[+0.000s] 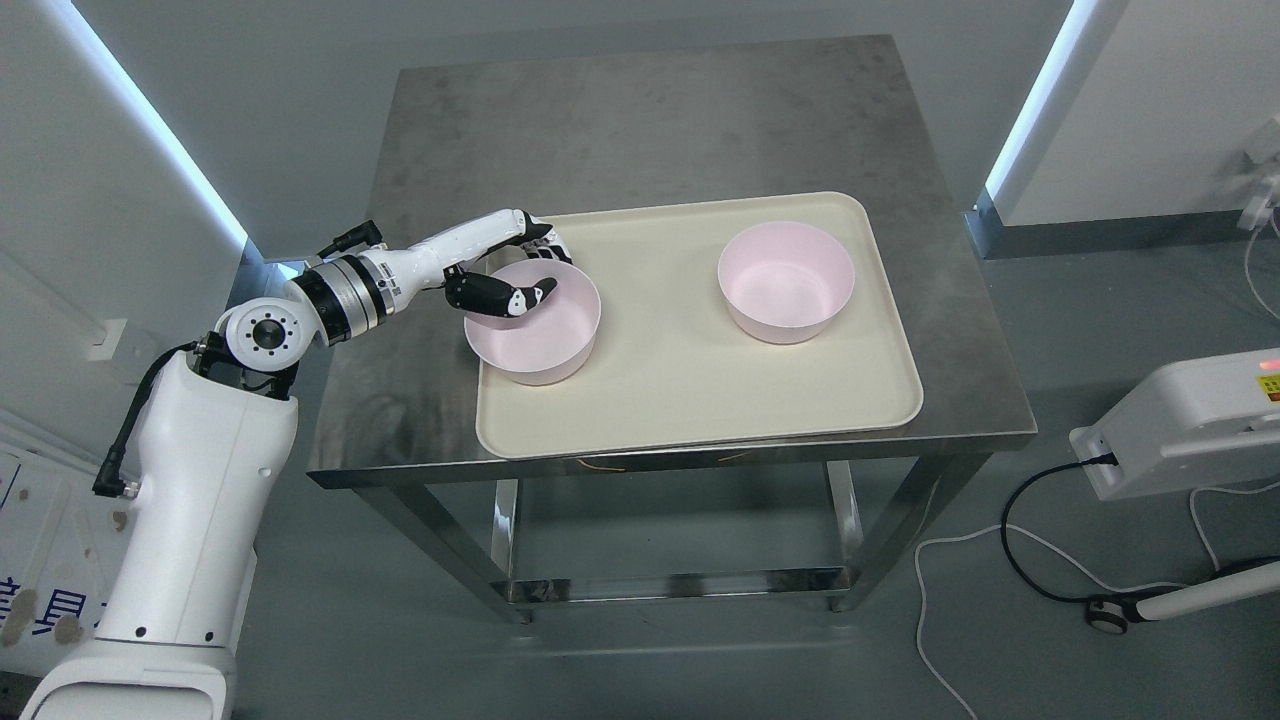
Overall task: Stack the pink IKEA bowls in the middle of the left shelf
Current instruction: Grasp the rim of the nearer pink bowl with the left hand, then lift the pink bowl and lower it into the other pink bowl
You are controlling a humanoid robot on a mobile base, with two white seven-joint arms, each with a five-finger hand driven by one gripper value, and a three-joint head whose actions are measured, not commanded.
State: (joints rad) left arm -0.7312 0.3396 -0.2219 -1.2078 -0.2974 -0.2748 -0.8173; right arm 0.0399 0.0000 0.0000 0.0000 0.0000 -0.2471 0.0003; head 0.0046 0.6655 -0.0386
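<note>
Two pink bowls stand upright on a cream tray (700, 400) on a steel table. The left bowl (540, 335) sits at the tray's left side. The right bowl (787, 283) sits at the tray's right rear, apart from the other. My left hand (525, 270) reaches in from the left and grips the left bowl's far rim: the thumb (510, 297) is inside the bowl, the other fingers are curled outside behind the rim. The bowl rests on the tray.
The steel table (650, 110) has bare surface behind the tray. A white device (1190, 420) with cables stands on the floor at the right. A lower rail of the table shows beneath.
</note>
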